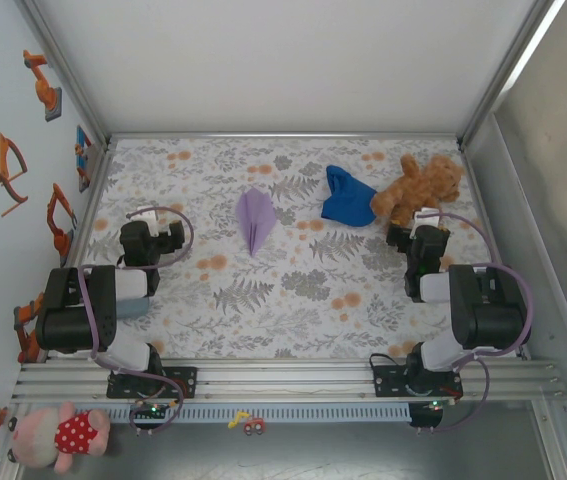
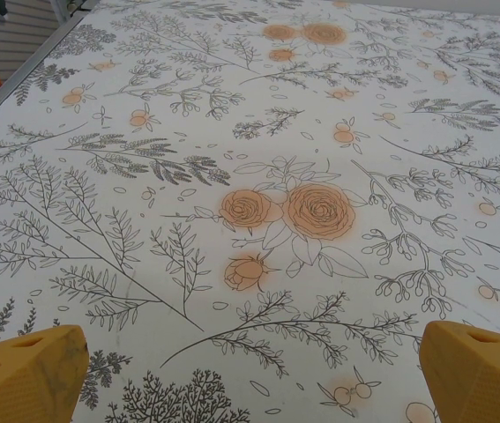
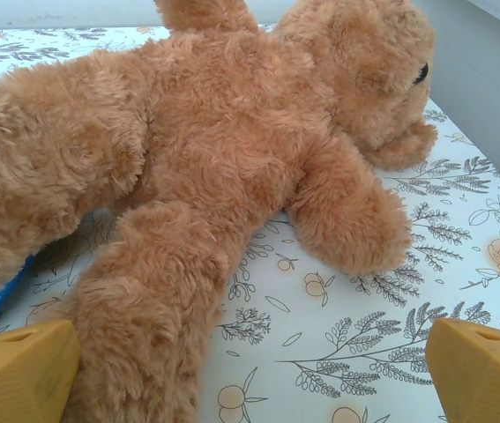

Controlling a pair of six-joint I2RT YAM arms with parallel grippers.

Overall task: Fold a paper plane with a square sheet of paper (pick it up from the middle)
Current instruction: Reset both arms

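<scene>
The lavender paper plane [image 1: 255, 220] lies flat on the floral table as a slim dart with a centre crease, its point toward the near side. This is the sheet of paper in folded form. My left gripper [image 1: 153, 225] rests to its left, apart from it. In the left wrist view that gripper [image 2: 254, 374] is open, and there is only tablecloth between its yellow fingers [image 2: 25, 379]. My right gripper [image 1: 415, 228] sits at the right. It is open [image 3: 254, 374], with its yellow fingertips [image 3: 483, 370] wide apart.
A brown teddy bear [image 1: 418, 188] lies at the back right, just beyond my right gripper, and its leg [image 3: 144, 308] reaches in beside that gripper's left finger. A deep blue cloth [image 1: 346, 196] lies between the bear and the plane. Metal frame walls [image 1: 283, 135] bound the table.
</scene>
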